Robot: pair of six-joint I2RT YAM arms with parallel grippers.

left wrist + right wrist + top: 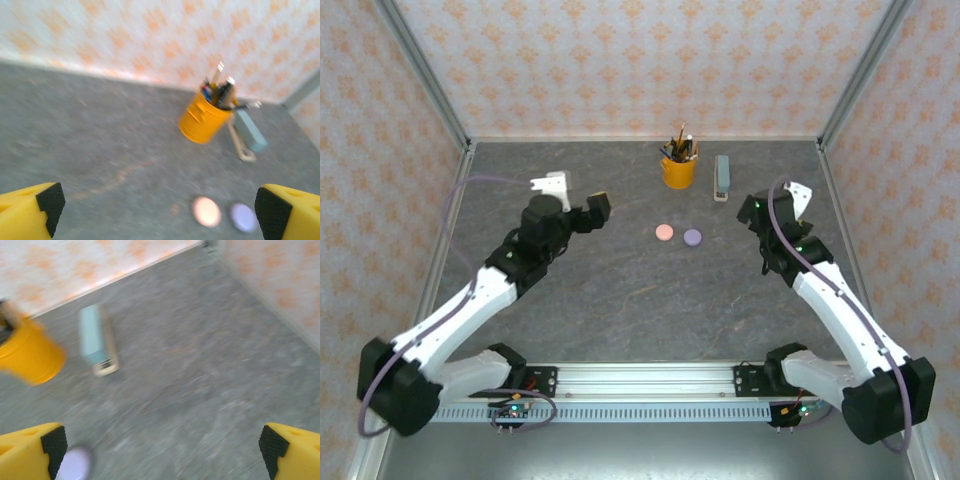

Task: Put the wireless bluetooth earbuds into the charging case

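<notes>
Two closed round charging cases lie side by side mid-table: a pale pink case [664, 232] [206, 211] and a lilac case [693, 238] [243, 217] [75, 464]. The small stemmed earbuds are hidden or out of view. My left gripper [575, 195] [157, 215] hovers open to the left of the cases, which lie low between its yellow fingers [30, 215], nearer the right one. To the right of the cases my right gripper [775, 200] [160, 455] is open and empty, with the lilac case by its left finger [30, 452]. Both wrist views are blurred.
A yellow cup [678, 170] [204, 120] [27, 357] full of pens stands behind the cases. A pale teal stapler [722, 177] [248, 132] [97, 342] lies to its right. Patterned walls close in the grey table [620, 290] at the back and sides.
</notes>
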